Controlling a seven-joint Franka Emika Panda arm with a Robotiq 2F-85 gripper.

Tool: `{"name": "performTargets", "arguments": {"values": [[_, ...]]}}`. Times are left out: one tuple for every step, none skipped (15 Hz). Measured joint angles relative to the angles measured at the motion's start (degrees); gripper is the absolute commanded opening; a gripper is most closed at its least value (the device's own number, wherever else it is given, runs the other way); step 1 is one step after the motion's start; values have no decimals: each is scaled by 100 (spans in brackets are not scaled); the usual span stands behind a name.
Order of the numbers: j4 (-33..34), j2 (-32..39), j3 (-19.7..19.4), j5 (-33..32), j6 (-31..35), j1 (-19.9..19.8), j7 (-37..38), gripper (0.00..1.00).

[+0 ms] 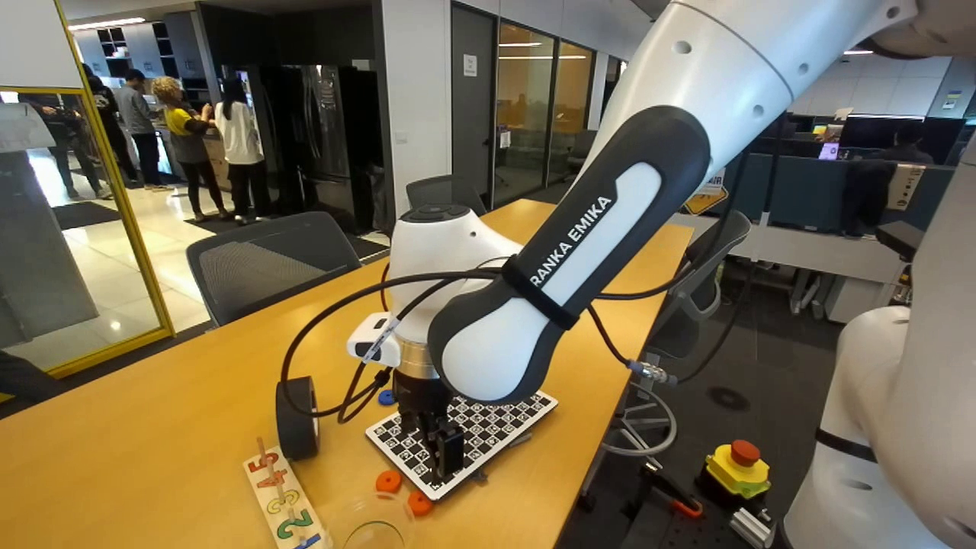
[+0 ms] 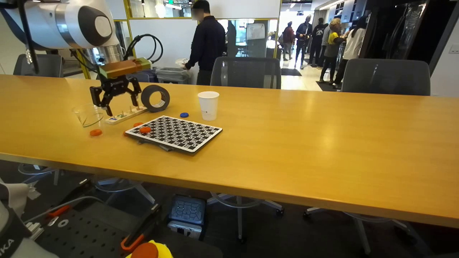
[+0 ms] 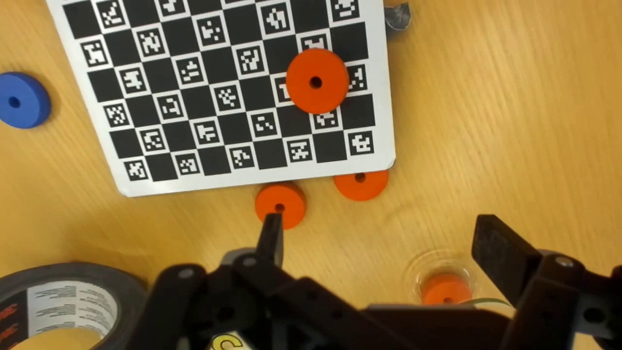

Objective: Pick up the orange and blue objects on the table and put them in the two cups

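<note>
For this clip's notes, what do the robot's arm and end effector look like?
The arm is white with black panels and white lettering, of which RANKA EMIKA shows. Black cables loop along it, and a metallic band circles its lower end. The end effector is black, with two angular, jointed fingers.

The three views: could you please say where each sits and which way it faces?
Exterior view: raised, looking along the table; arm looms close.
Exterior view: beside the table, facing across to chairs; arm and open gripper show.
Wrist view: overhead, facing down past fingers onto checkerboard.
Both exterior views share checkerboard and black roll.
</note>
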Motion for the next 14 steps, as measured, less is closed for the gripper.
{"name": "performTargets", "arguments": {"values": [[39, 88, 7, 33, 1, -9, -108, 100], [71, 166, 20, 34, 2, -17, -164, 100], [103, 240, 38, 33, 3, -26, -206, 100], [130, 303, 54, 26, 3, -31, -236, 100], [156, 366, 71, 23, 2, -33, -268, 100], [181, 426, 90, 16, 3, -37, -286, 100], [200, 484, 110, 13, 4, -39, -296, 100], [218, 539, 132, 13, 6, -42, -300, 100], [240, 600, 156, 13, 7, -45, -305, 100], [262, 662, 180, 13, 7, -52, -310, 100], [287, 728, 203, 13, 7, -62, -316, 100], [312, 796, 227, 13, 7, -77, -323, 100], [336, 860, 246, 13, 7, -91, -325, 100], [357, 923, 262, 13, 7, -108, -331, 100]]}}
